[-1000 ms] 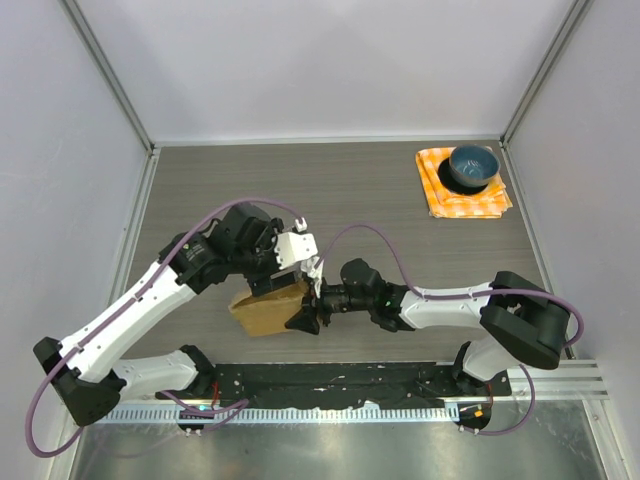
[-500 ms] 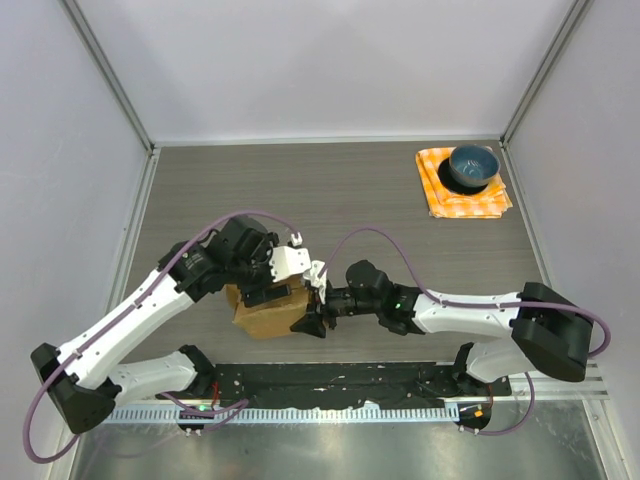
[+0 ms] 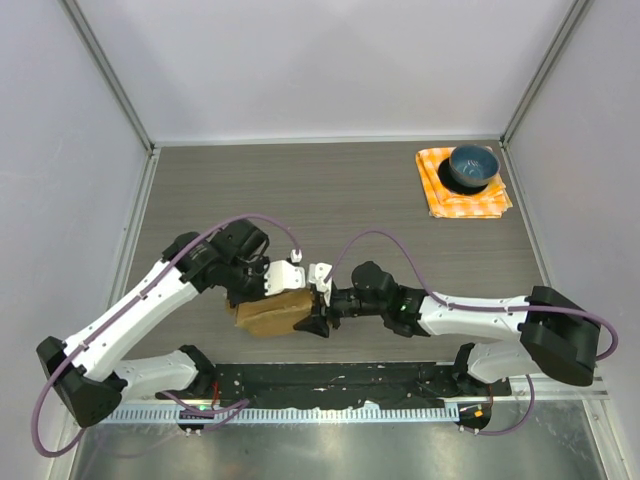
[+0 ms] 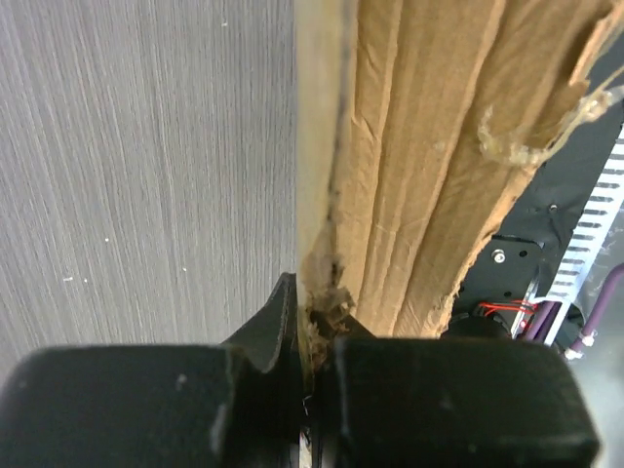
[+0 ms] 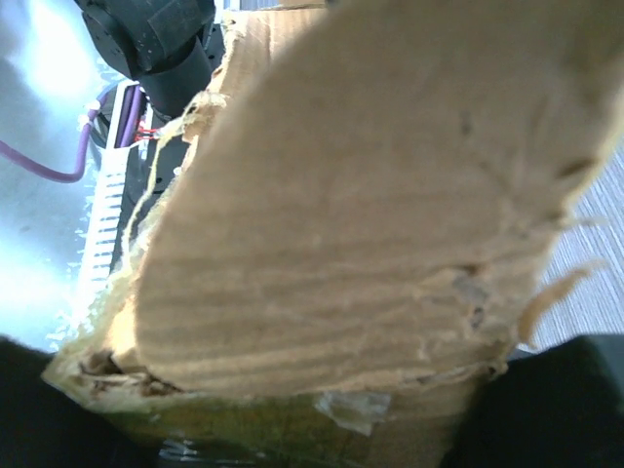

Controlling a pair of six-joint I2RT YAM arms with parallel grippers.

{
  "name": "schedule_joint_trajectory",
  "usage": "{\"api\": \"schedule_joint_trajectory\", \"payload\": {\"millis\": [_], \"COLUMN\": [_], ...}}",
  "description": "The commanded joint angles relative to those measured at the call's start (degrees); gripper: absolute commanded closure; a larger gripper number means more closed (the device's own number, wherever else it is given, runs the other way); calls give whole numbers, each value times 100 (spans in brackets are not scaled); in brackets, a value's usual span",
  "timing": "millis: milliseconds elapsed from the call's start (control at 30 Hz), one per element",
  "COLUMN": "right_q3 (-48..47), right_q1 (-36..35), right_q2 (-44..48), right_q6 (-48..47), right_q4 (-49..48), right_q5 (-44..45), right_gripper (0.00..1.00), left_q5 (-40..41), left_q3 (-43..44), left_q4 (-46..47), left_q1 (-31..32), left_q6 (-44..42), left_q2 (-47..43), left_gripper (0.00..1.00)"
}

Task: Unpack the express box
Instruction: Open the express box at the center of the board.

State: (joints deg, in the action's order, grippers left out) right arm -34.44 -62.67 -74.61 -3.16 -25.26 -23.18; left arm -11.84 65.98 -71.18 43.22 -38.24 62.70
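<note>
At the near edge of the table (image 3: 380, 210), just past the black base plate (image 3: 330, 380), you have the express box (image 3: 268, 314) lying between the two arms, a little toward 11 o'clock from the middle of the bases. Its long side runs roughly from 9 to 3 o'clock.

Your left gripper (image 4: 310, 330) comes down on the box from the 12 o'clock side. Its jaws are pinched tight on a thin, frayed cardboard edge, which the left wrist view shows running straight out from between the fingers.

Your right gripper (image 3: 316, 318) reaches in from 3 o'clock and clamps the box's right end at a medium spread. In the right wrist view, ragged brown cardboard fills the space between its fingers, and torn flap edges curl above them.

Far off at about 1 o'clock, in the back right corner, the blue bowl (image 3: 472, 166) sits on the orange checked cloth (image 3: 440, 198), well apart from the box.
</note>
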Motion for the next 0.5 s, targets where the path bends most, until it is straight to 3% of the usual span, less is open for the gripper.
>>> {"api": "schedule_joint_trajectory", "payload": {"millis": [0,67,133,200,300,467], "right_q3": [-143,-20,199,358,631,921], "right_q1": [-8,-17,-8,-8,-8,-8], "right_q2": [69,122,315,647,1061,1940], "right_q6": [-334,-483,-589,-668,-712,-572], "right_q4": [-1157,-1113,-1113,-1157,-1070,-543], "right_q5": [568,1024,1437,2096,2835,3135], "right_gripper": [54,42,20,9,7,5], "left_q5": [-145,476,1092,2127,2999,2994], "left_q3": [109,82,-14,-76,-85,99], "left_q4": [-31,322,998,1586,2167,2240], "left_q1": [11,2,-51,-120,-270,-332], "left_q6": [88,255,413,449,353,500], "left_q2": [331,305,296,331,471,690], "left_gripper": [100,100,100,100,100,100]}}
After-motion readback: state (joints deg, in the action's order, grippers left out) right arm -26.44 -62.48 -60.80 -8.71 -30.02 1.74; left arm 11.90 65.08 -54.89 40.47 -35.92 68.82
